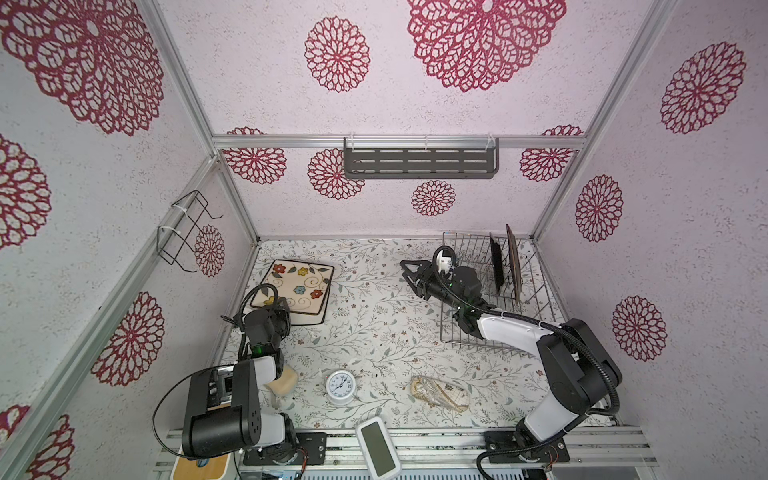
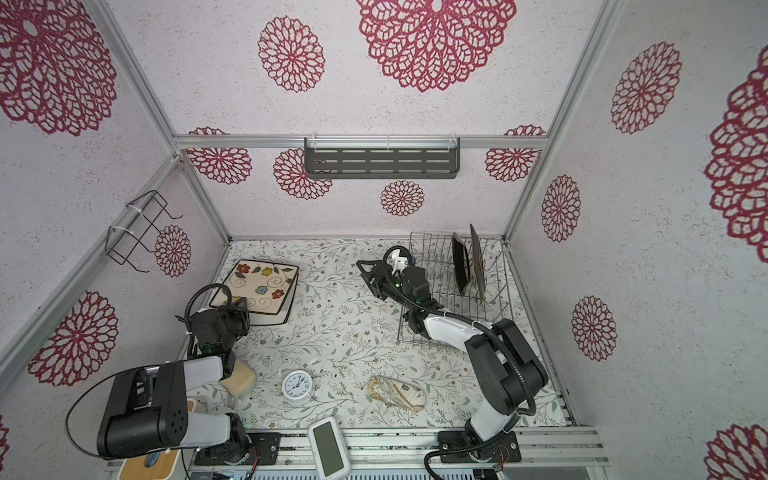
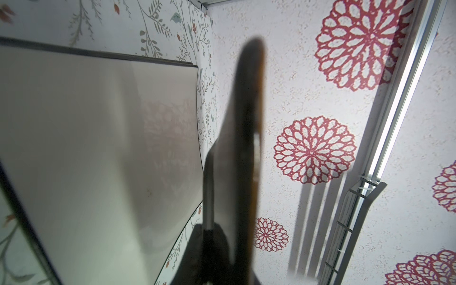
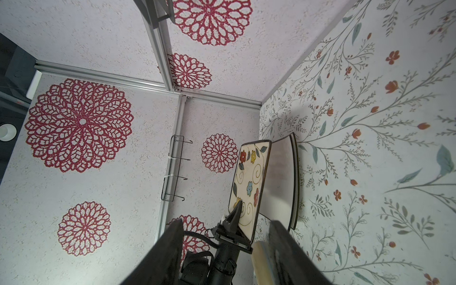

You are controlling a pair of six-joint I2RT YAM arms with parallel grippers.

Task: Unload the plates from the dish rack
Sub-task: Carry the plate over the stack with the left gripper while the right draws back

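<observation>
My left gripper [image 1: 275, 302] is shut on the near edge of the cream flower-painted plate [image 1: 297, 286], [image 2: 259, 286]. It holds the plate tilted just above a white dark-rimmed plate [image 3: 98, 148] that lies flat at the table's back left. The left wrist view shows the held plate edge-on [image 3: 246, 123]. The silver dish rack [image 1: 465, 249] stands at the back right, with a dark square plate [image 1: 496, 266] and a round brown-rimmed plate [image 1: 513, 266] upright in it. My right gripper [image 1: 411, 278], [image 4: 225, 256] hangs open and empty off the rack's left side, pointing left.
A small white clock [image 1: 340, 384], a clear packet [image 1: 438, 392], a cream sponge [image 1: 282, 380] and a white screen device [image 1: 376, 451] lie along the table's front. A black wire holder [image 1: 183, 232] hangs on the left wall, a grey slotted shelf [image 1: 419, 162] on the back wall.
</observation>
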